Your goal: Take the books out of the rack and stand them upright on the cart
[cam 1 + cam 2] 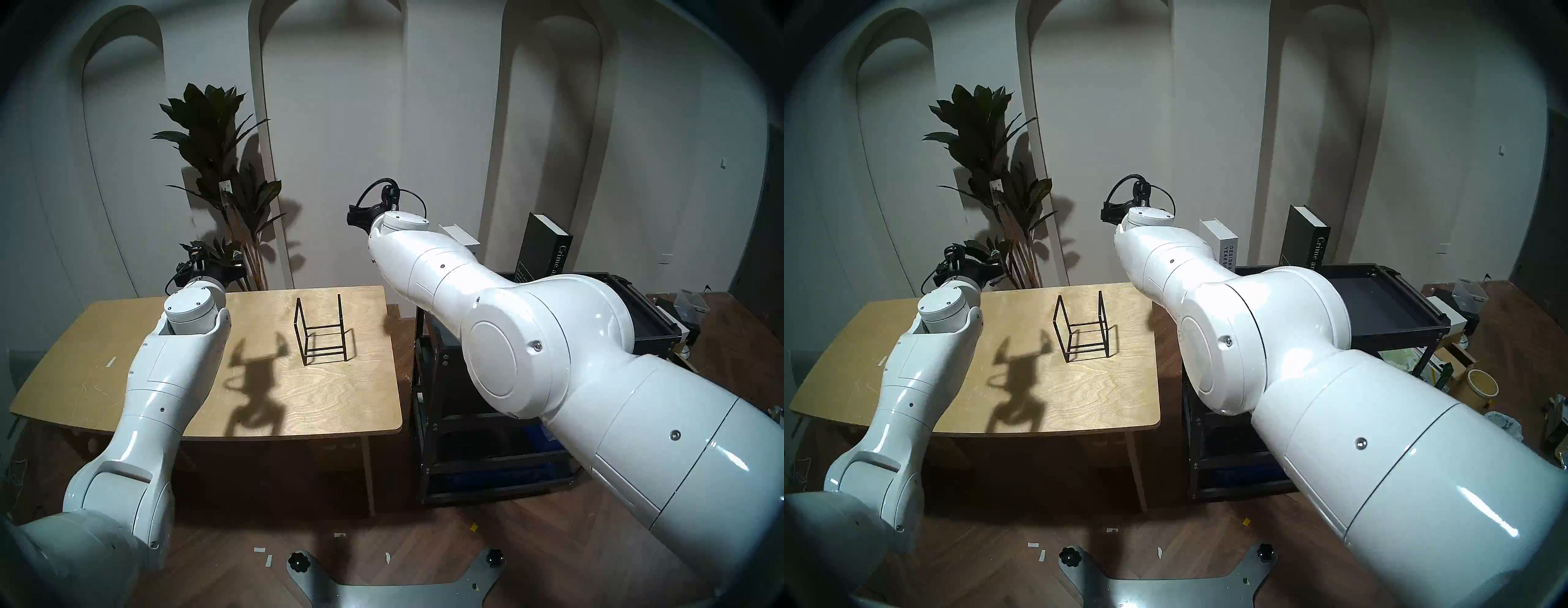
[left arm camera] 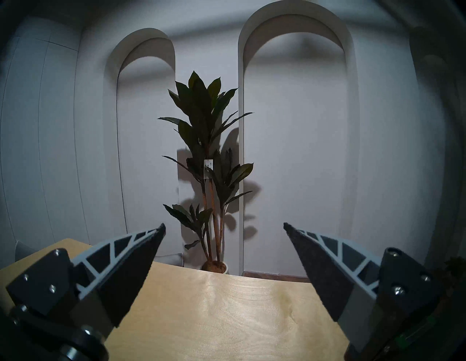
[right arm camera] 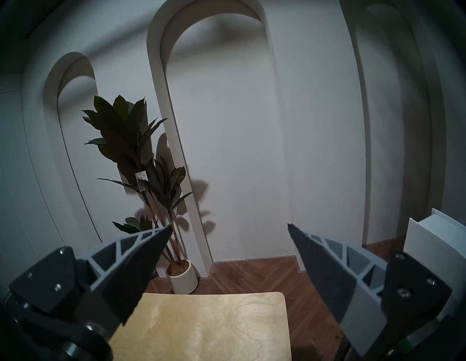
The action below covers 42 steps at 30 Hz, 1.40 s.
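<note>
Left gripper (image 2: pixel 224 228) spread wide, empty, lower frame over light wooden table (image 1: pixel 106 339); thin black wire rack (image 1: pixel 321 330) mid-frame, bare; right gripper (image 3: pixel 230 228) spread, empty; white hardback (image 1: pixel 1223 246) and taller dark hardback (image 1: pixel 1308 240) upright on black metal cart (image 1: pixel 1395 327), upper right; likely heavy, stiff, pinch across covers
</note>
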Motion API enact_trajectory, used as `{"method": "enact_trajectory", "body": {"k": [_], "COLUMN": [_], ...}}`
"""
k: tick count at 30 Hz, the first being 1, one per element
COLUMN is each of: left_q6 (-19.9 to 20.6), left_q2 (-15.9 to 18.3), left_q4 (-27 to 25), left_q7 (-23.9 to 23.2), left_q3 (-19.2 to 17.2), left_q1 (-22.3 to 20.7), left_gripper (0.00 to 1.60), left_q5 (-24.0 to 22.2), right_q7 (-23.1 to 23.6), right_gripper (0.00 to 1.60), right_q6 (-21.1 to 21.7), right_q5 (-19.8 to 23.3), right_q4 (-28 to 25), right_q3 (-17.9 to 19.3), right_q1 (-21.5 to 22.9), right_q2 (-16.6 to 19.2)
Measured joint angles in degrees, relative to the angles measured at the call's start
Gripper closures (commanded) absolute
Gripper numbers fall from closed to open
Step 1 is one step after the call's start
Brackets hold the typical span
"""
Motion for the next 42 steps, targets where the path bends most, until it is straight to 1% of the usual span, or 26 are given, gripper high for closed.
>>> {"method": "enact_trajectory", "body": {"k": [11, 19, 26, 42], "left_q6": [-5.8, -9.4, -12.7, -18.4], "left_q2": [0.0, 0.0, 0.0, -0.1], "left_q4": [4.5, 7.3, 9.9, 14.5], "left_q7": [-5.0, -7.8, -10.2, -14.1], "left_q3": [2.2, 3.2, 3.4, 3.3], "left_q1": [-1.6, -3.0, -4.2, -6.4], "left_gripper": [0.0, 0.0, 0.0, 0.0], "left_q5": [0.4, 0.7, 0.8, 1.1], "right_q7": [2.4, 4.3, 6.0, 8.6], "right_gripper": [0.0, 0.0, 0.0, 0.0], "right_q6": [-0.1, 0.0, -0.1, -0.4], "right_q5": [-1.0, -1.7, -2.1, -2.1], "right_q4": [0.5, 0.8, 1.1, 1.5], "right_q3": [-0.9, -1.6, -1.9, -1.7], "right_q1": [0.3, 0.4, 0.5, 0.3], "right_q2": [2.2, 3.4, 4.0, 4.7]}}
